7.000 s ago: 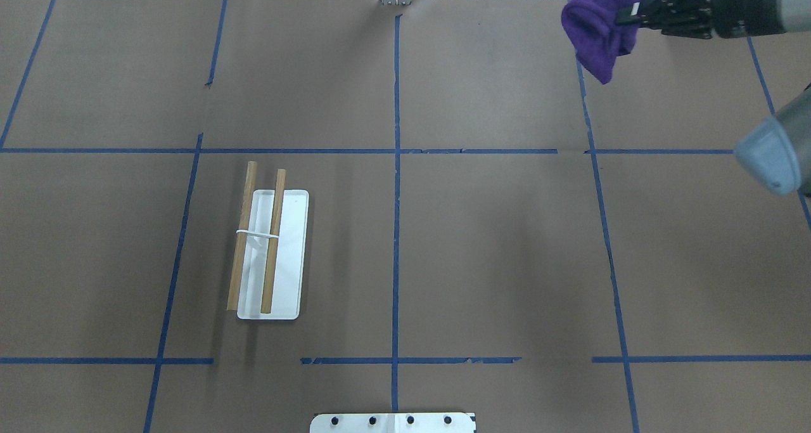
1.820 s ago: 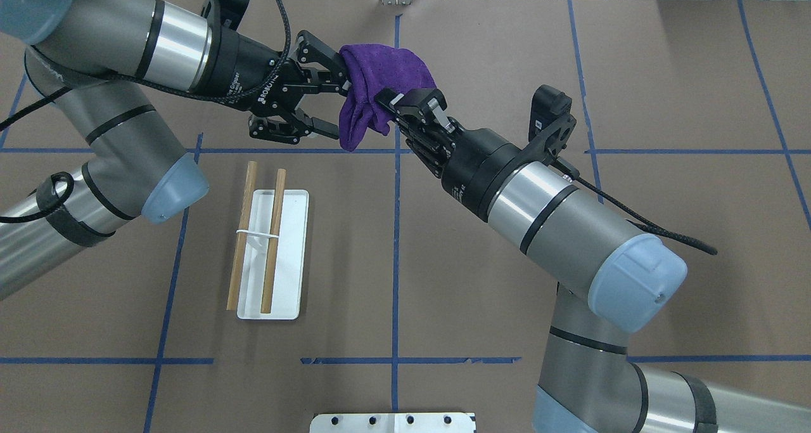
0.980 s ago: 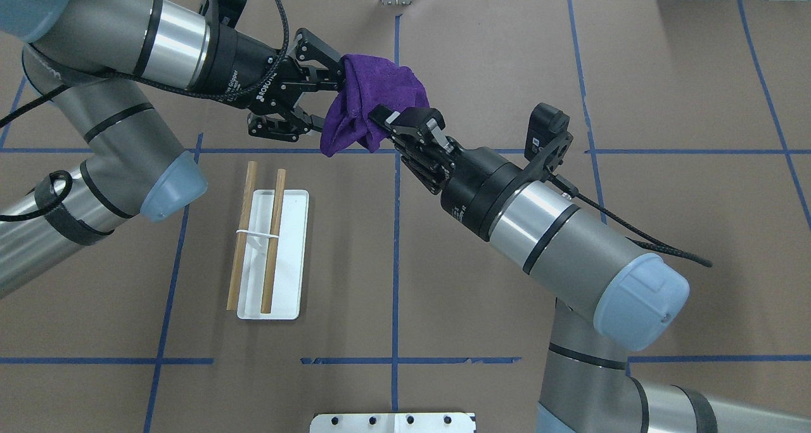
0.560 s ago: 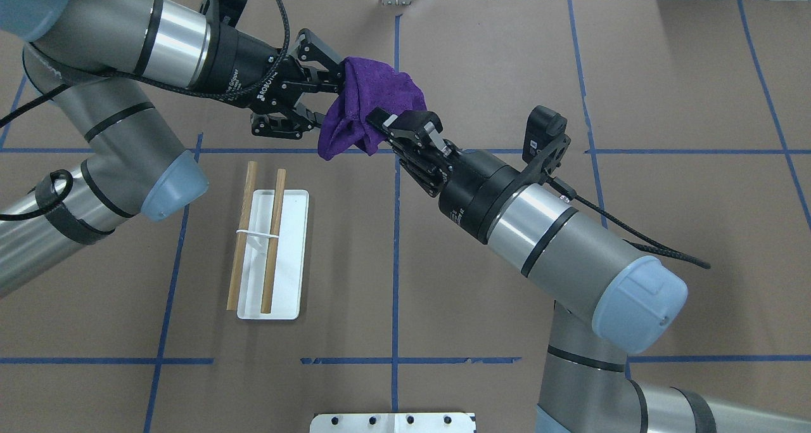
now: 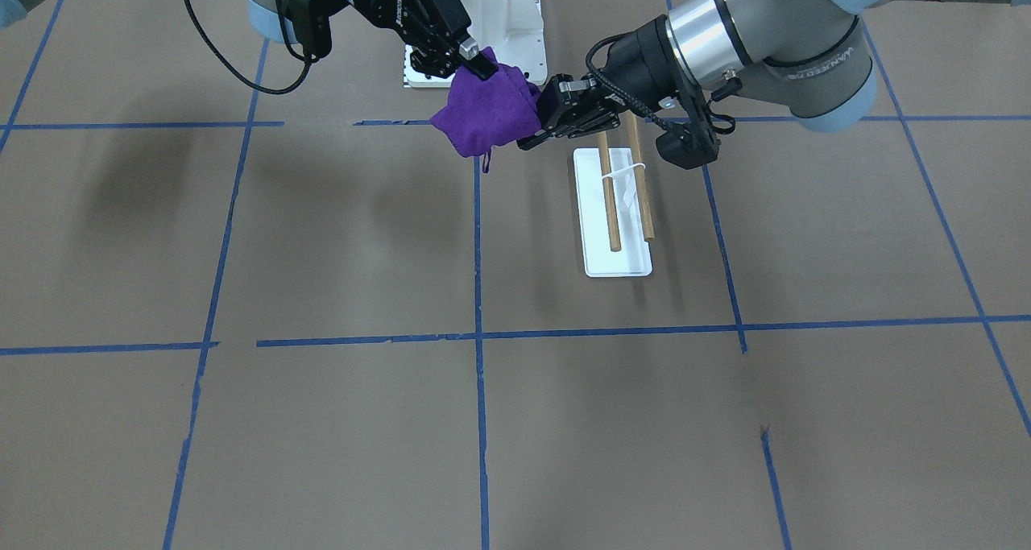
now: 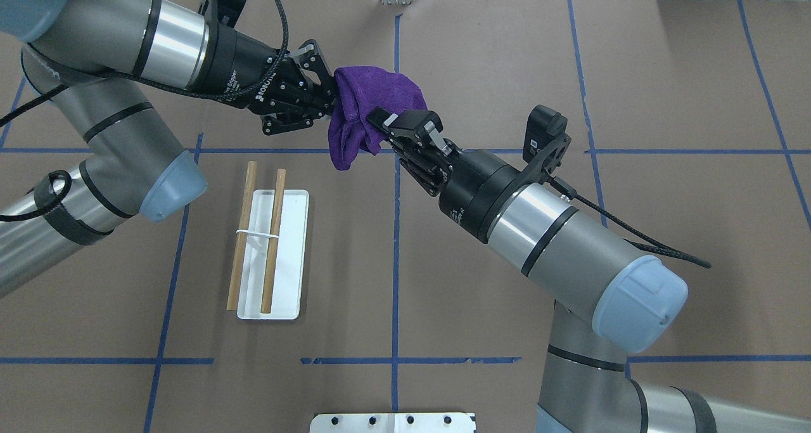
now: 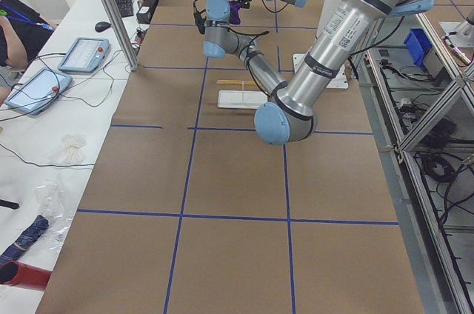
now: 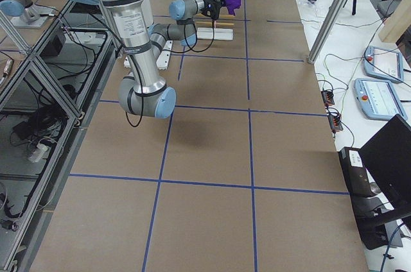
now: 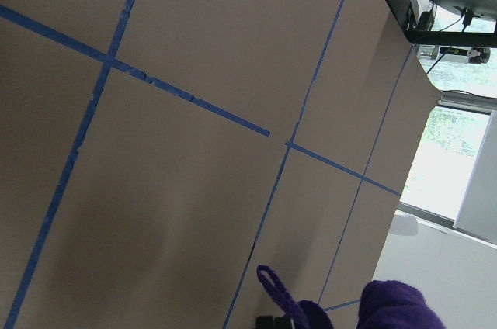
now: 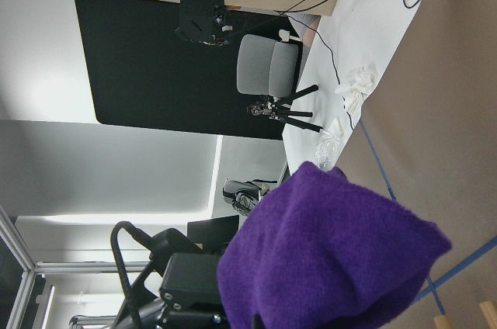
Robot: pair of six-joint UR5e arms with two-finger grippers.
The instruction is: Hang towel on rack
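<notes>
- The towel [image 6: 374, 94] hangs bunched in mid-air, with the left gripper [image 6: 329, 103] and right gripper [image 6: 379, 121] both clamped on it.
- The rack [image 6: 273, 249] stands on the surface [image 6: 507, 71] below, nearer the left arm, its dowels pointing away from the robot.

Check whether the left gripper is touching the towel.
Touching. The overhead view shows the left gripper closed on the towel, no gap between them.

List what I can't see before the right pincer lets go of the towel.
- Towel: bunched in every view, edges folded out of sight.
- Left pincer fingertips: buried in cloth, overhead view.
- Rack, robot-side dowel ends: behind the left arm, front view.
- Side views: handover too small to read.
</notes>
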